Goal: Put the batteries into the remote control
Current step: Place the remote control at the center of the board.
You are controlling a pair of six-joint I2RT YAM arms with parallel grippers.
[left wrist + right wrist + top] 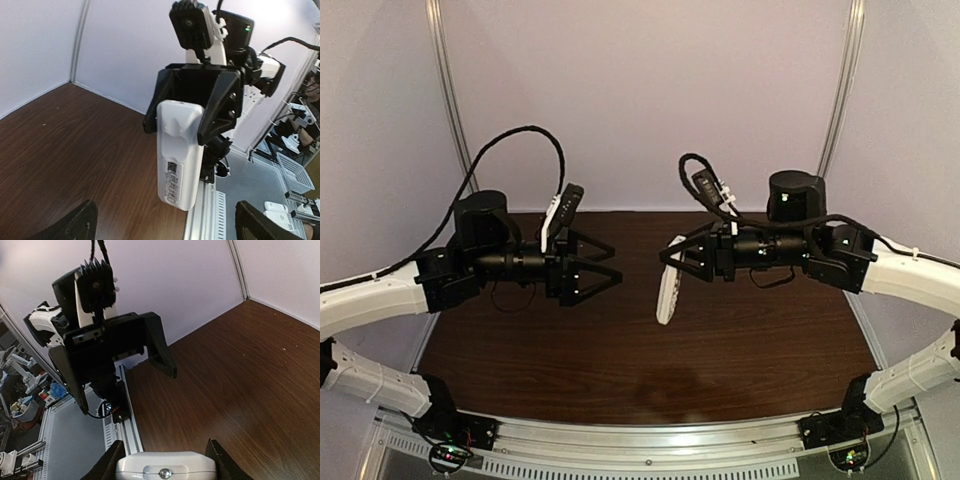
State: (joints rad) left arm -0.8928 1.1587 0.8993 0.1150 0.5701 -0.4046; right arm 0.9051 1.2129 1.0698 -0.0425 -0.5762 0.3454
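- The right gripper (672, 256) is clamped on one end of the remote control (669, 290), a slim white plastic bar with rounded corners. Its black fingers (216, 112) press the bar's two long edges.
- The rest of the bar hangs free below the fingers, slightly tilted, raised above the table between the two arms.
- The face turned to the left arm is smooth and glossy. It has a shallow thumb dent near the gripped end and a printed label with a small square code further down.
- In the right wrist view the gripped end shows a tiny infrared bulb (163, 473).
- The left gripper (613, 263) stands wide open and holds nothing. Its matte black angular fingers are spread, facing the remote from near it without touching.
- Below lies the dark brown wood-grain table (750, 340). A ribbed aluminium rail (650, 437) runs along its near edge, and pale plain walls (650, 90) close it in.
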